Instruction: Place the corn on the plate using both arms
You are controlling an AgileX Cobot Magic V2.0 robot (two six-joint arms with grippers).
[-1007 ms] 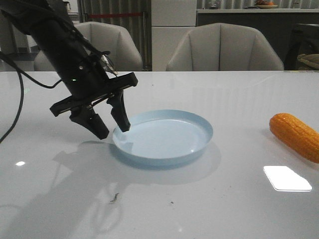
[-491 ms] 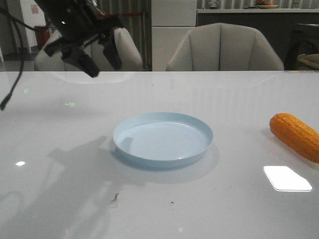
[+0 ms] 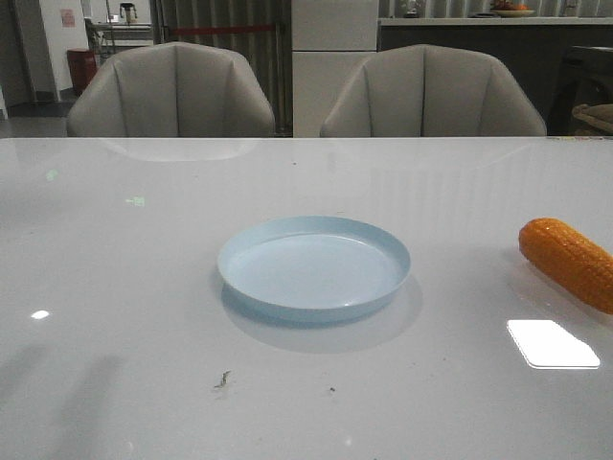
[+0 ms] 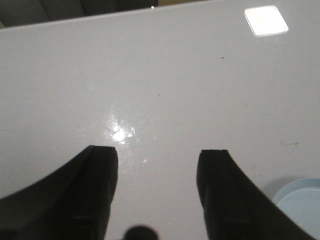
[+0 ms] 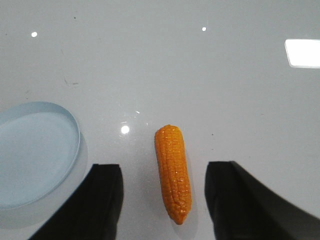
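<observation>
The pale blue plate (image 3: pixel 313 265) lies empty at the middle of the white table. The orange corn (image 3: pixel 568 262) lies on the table at the right edge of the front view, apart from the plate. Neither arm shows in the front view. My right gripper (image 5: pixel 164 167) is open, high above the table, with the corn (image 5: pixel 173 171) lying on the table between its black fingers (image 5: pixel 107 200); the plate (image 5: pixel 35 152) is off to one side. My left gripper (image 4: pixel 157 152) is open and empty over bare table, with a bit of the plate (image 4: pixel 301 205) at the frame's corner.
Two grey chairs (image 3: pixel 172 91) stand behind the table's far edge. A bright light reflection (image 3: pixel 553 343) lies on the table near the corn. A small dark speck (image 3: pixel 222 380) lies in front of the plate.
My left arm, which had its open gripper at the plate's left rim, rose up and back to the left and has left the front view. The plate and corn stay in place.
</observation>
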